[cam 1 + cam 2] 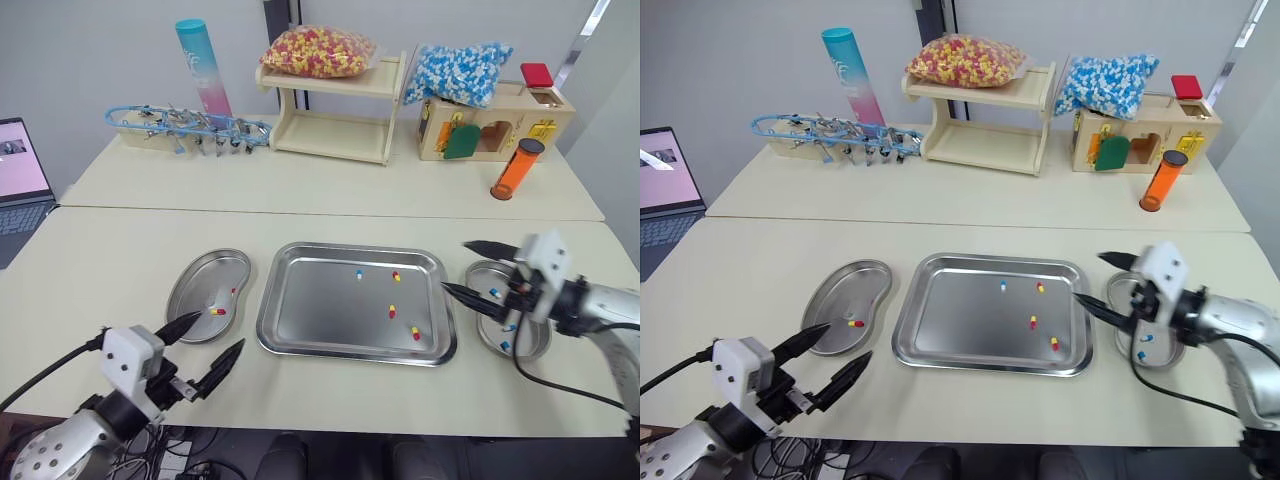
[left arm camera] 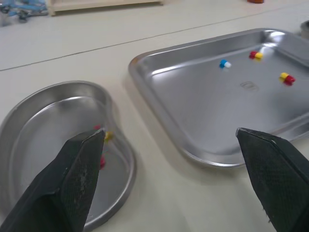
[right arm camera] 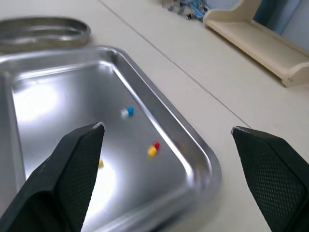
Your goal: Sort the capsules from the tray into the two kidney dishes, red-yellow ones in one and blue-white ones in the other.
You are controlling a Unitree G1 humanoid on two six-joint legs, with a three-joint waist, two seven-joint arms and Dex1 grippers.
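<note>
Steel tray (image 1: 315, 300): one blue-white capsule (image 1: 359, 274) toward its 12 o'clock, three red-yellow capsules toward 1 (image 1: 396, 276), 3 (image 1: 392, 311) and 4 o'clock (image 1: 415, 333).
At tray's 9 o'clock, left kidney dish (image 1: 200, 280), single red-yellow capsule (image 1: 218, 311) inside.
At tray's 3 o'clock, right kidney dish (image 1: 532, 342), few blue-white capsules (image 1: 504, 345) inside.
At left kidney dish's 6 o'clock, left gripper (image 1: 205, 348): jaws spread, empty.
Over tray's 3 o'clock rim, right gripper (image 1: 457, 267): jaws spread, empty.

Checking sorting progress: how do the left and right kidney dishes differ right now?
The left kidney dish holds one red-yellow capsule; the right kidney dish holds a few blue-white capsules. The left one lies uncovered; the right claw partly covers the right one. Both are metal, flanking the tray.
</note>
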